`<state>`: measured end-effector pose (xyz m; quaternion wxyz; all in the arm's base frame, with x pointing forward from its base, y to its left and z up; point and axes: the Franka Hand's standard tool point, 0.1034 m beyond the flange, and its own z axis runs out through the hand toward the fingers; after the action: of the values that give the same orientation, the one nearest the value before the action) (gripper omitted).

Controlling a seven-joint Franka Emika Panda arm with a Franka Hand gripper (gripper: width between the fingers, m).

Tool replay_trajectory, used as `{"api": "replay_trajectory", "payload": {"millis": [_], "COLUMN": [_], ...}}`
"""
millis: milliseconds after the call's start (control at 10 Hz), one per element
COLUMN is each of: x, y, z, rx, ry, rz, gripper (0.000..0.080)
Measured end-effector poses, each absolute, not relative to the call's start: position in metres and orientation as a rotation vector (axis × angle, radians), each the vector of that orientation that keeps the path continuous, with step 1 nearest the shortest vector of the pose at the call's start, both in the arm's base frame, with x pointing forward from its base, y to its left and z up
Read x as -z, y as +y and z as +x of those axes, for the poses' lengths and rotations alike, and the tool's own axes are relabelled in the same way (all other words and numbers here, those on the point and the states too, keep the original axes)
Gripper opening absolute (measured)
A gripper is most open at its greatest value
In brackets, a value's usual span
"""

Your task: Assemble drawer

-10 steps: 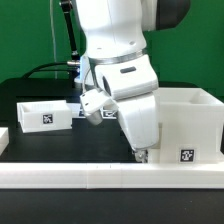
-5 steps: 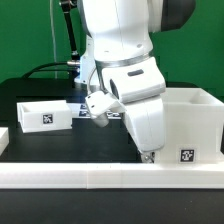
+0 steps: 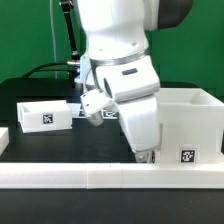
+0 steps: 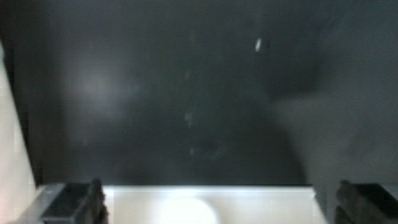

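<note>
Wide open and empty, the gripper [image 4: 214, 205] hung just beside the tall white plastic drawer housing [image 3: 190, 125] on the black table [image 3: 60, 148], where a misjudged descent could shove it askew.

One small white open-top plastic tray [image 3: 32, 108]. One large white plastic box [image 3: 196, 122]. At least three black-and-white square tags counted for certain: one tag [image 3: 45, 118] on the tray, one tag [image 3: 185, 156] on the box, at least one on the table. One long white rail [image 3: 100, 178]. One black table [image 3: 90, 145]. One white robot arm [image 3: 118, 50], with one gripper [image 4: 217, 205] and two dark fingers [image 4: 71, 205].
</note>
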<state>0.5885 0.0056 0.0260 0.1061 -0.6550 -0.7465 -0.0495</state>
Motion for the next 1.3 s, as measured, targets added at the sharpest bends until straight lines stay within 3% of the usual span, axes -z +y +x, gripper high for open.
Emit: {"api": "replay_trajectory", "payload": {"millis": [300, 500, 900, 1300], "x": [-0.041, -0.051, -0.045, -0.042], "y": [-0.025, -0.047, -0.051, -0.051], "z": [0.587, 0.562, 0.509, 0.507], "rx": [0.181, 0.237, 0.234, 0.225], "ry": [-2.208, -2.187, -2.179, -2.142], "rz": [-1.987, -2.117, -2.185, -2.211], "gripper": [0.0648, 0.0648, 0.0648, 0.0648]}}
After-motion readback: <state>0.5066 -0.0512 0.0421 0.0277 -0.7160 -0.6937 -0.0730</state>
